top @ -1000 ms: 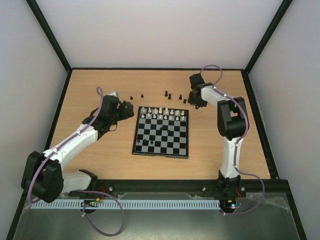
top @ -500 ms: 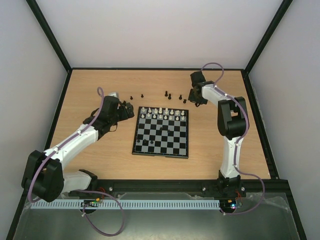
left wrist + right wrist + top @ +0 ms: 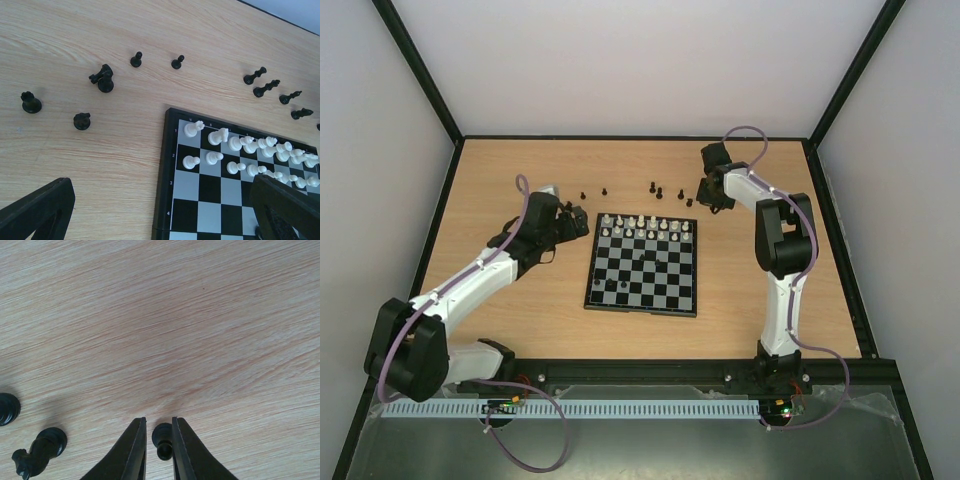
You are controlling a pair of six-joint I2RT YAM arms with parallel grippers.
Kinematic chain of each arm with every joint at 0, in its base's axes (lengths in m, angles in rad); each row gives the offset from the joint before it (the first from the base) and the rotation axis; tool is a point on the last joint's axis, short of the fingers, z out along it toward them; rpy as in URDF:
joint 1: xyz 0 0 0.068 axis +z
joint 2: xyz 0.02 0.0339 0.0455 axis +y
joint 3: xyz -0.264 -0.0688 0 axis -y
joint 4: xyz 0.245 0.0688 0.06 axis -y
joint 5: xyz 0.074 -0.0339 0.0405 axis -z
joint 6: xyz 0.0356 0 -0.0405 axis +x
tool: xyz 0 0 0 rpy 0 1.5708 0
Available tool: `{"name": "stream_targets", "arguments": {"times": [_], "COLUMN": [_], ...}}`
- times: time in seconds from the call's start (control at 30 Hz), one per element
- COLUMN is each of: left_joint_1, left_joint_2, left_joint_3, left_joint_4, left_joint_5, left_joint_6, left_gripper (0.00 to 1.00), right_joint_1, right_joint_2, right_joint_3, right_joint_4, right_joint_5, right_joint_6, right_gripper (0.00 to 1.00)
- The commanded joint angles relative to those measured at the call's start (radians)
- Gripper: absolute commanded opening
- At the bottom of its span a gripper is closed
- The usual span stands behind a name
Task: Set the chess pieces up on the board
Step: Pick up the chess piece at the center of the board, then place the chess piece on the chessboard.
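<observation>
- The right gripper is partly open. Its two fingers sit on each side of one small black pawn but do not pinch it yet.
- The pawn is right between the tips, low against the desk. It stands upright.
- Two more black pieces lie on the desk just to the left of this gripper. It does not touch them.
- The board is to the left of the right gripper and back toward the robot. This way matters most for the next move.
- The white pieces fill the two rows of the board nearest the right gripper. The rows on the robot's side look almost bare, so the pawn likely has to go over the white pieces to get there.
- The left gripper is wide open and holds nothing. It hangs over the far left corner of the board.
- A few loose black pieces lie on the desk just past the left gripper, so the left arm is nearer to those.
- The right arm is nearer to the loose pieces on its own side.
</observation>
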Motion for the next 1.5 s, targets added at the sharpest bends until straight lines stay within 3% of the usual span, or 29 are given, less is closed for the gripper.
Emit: {"name": "stream_targets", "arguments": {"times": [0.0, 0.07, 0.4, 0.5, 0.63, 0.8, 0.93, 1.13, 1.3, 1.47], "left_joint_1": [0.006, 0.006, 0.006, 0.006, 0.006, 0.006, 0.006, -0.007, -0.01, -0.01], "left_joint_2": [0.016, 0.016, 0.01, 0.009, 0.002, 0.0, 0.013, 0.055, 0.078, 0.052], "left_joint_3": [-0.019, -0.021, -0.028, -0.031, -0.036, -0.04, -0.046, -0.049, -0.045, -0.049], "left_joint_4": [0.018, 0.017, 0.023, 0.025, 0.025, 0.03, 0.045, 0.066, 0.063, 0.034], "left_joint_5": [-0.001, -0.001, 0.009, 0.012, 0.01, 0.013, 0.028, 0.044, 0.025, -0.005], "left_joint_6": [-0.001, -0.003, -0.005, -0.007, -0.007, -0.006, -0.007, -0.012, -0.014, -0.018], "left_gripper": [1.0, 0.99, 0.99, 0.99, 1.0, 0.99, 1.0, 1.0, 0.99, 0.99], "right_joint_1": [-0.004, -0.005, -0.005, -0.003, -0.005, -0.004, -0.003, 0.069, 0.222, 0.386], "right_joint_2": [0.015, 0.015, 0.009, 0.002, -0.002, -0.011, -0.046, -0.215, -0.425, -0.65], "right_joint_3": [-0.025, -0.032, -0.044, -0.05, -0.057, -0.069, -0.077, -0.158, -0.296, -0.512], "right_joint_4": [-0.025, -0.024, -0.037, -0.038, -0.036, -0.03, -0.038, -0.09, -0.14, -0.161], "right_joint_5": [-0.01, -0.011, -0.003, -0.002, -0.005, -0.01, -0.006, 0.027, 0.073, 0.007], "right_joint_6": [-0.003, -0.004, -0.002, -0.004, -0.004, -0.001, 0.001, -0.002, 0.022, 0.053], "right_gripper": [0.13, 0.08, 0.07, 0.2, 0.21, 0.02, 0.01, 0.01, 0.02, 0.02]}}
